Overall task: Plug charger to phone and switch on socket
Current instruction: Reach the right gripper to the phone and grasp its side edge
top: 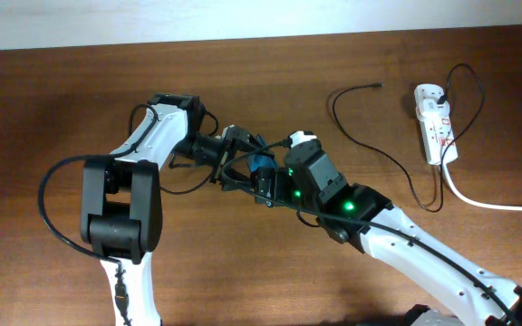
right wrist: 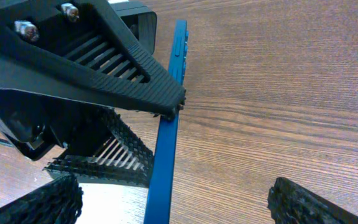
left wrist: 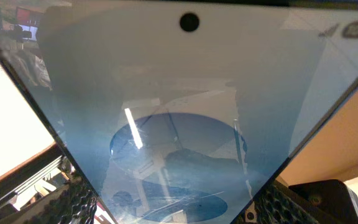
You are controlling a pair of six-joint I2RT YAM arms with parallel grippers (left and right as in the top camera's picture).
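Observation:
The phone (top: 263, 170) stands on edge at mid-table, held off the wood. Its blue screen with a darker oval fills the left wrist view (left wrist: 185, 124). My left gripper (top: 236, 161) is shut on it, a finger on each side (left wrist: 179, 214). In the right wrist view the phone shows edge-on as a blue strip (right wrist: 166, 149). My right gripper (right wrist: 176, 200) is open around it, and the phone is nearer its left finger. The charger, a thin black cable (top: 383, 149), loops on the table with its connector tip (top: 376, 86) lying free. The white socket (top: 433, 127) lies at the far right.
A thick white cord (top: 492, 203) runs from the socket to the right edge. The left arm's base (top: 120, 208) stands at the front left. The right arm (top: 406, 240) crosses the front right. The table's back edge meets a white wall (top: 261, 18).

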